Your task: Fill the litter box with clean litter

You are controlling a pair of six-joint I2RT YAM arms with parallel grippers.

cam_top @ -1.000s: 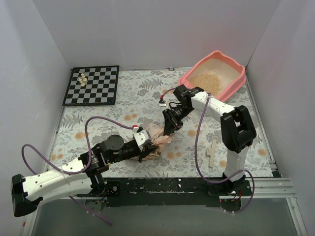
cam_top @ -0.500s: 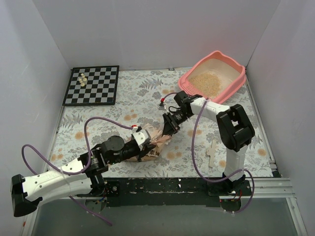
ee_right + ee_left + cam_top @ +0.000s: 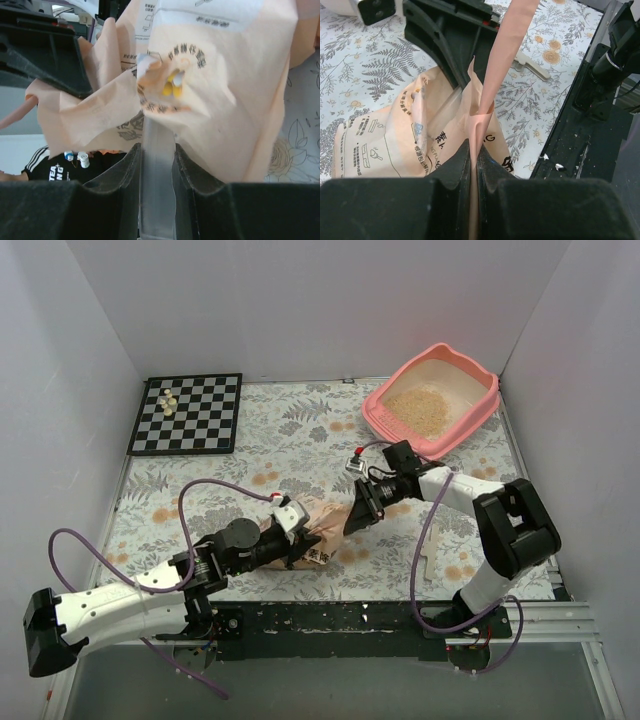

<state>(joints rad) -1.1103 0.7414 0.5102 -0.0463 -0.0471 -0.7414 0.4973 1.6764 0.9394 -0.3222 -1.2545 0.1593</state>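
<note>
Litter box [image 3: 395, 432]: upper right of the top view, against the back corner. Count is one. One loose pile of clean litter [image 3: 418, 408] sits inside it.

Right gripper [image 3: 358, 515] is at mid-frame, down-left of the box and well apart from it. Its wrist view [image 3: 157, 200] shows the jaws part closed, clamped on the clear plastic scoop [image 3: 156, 150], whose far end is buried in the bag [image 3: 225, 100].

Left gripper [image 3: 300, 540] is further left, lower centre. Its wrist view [image 3: 474, 165] shows the jaws fully pinched on a fold of the bag's edge [image 3: 490, 90].

One bag [image 3: 322, 525], peach with print, lies on the floral table [image 3: 300, 430] between the two grippers. One scoop. One chessboard [image 3: 188, 412] is at upper left, with a small cluster of pale pieces [image 3: 168, 400]; I can't count them. One pale cross-shaped piece [image 3: 430, 550] lies at lower right.
</note>
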